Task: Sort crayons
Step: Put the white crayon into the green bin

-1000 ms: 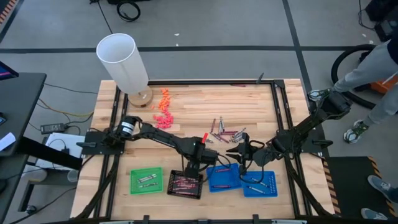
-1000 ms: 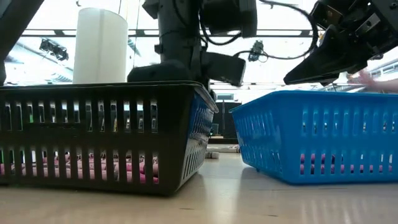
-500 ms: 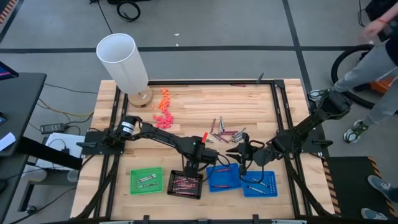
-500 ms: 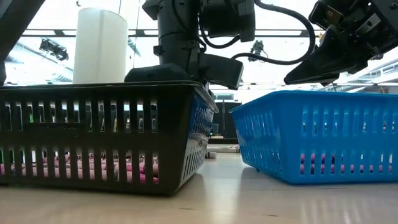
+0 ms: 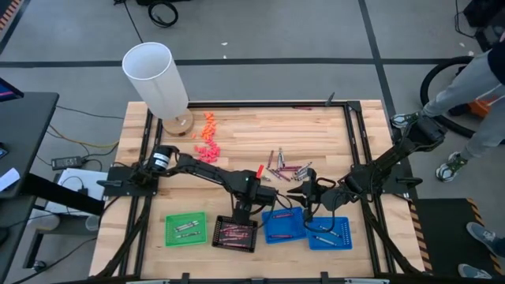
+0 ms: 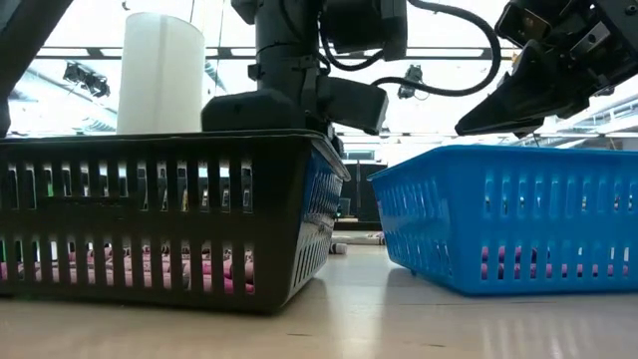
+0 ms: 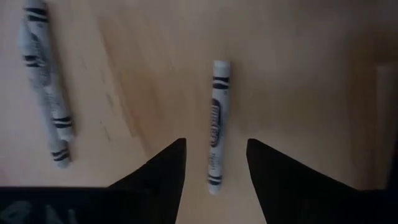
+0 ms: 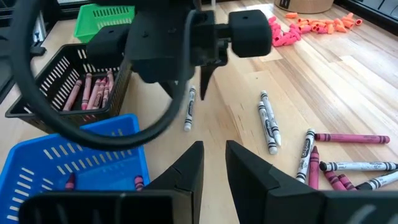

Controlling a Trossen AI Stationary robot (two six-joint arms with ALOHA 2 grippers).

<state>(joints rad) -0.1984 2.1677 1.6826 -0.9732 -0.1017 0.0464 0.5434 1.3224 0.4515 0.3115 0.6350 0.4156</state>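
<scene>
A silver-grey crayon (image 7: 216,124) lies flat on the wood table between the two open fingers of my left gripper (image 7: 214,142), which points down above it just past the black tray (image 5: 235,233); the crayon also shows in the right wrist view (image 8: 188,109). Two more silver-grey crayons lie beside it. Several more crayons (image 5: 288,168), red and silver, lie in a loose pile at mid-table. My right gripper (image 5: 295,192) is open and empty above the table, by the far side of the blue trays.
Four small trays stand in a row near the front edge: green (image 5: 185,229), black with pinkish crayons, and two blue ones (image 5: 284,225) (image 5: 329,231). Chunky orange and pink pieces (image 5: 207,138) lie at the far left by a white cylinder (image 5: 158,79). A person stands beyond the right edge.
My left gripper has barely moved above the far side of the black tray. The person beyond the right edge has moved an arm.
</scene>
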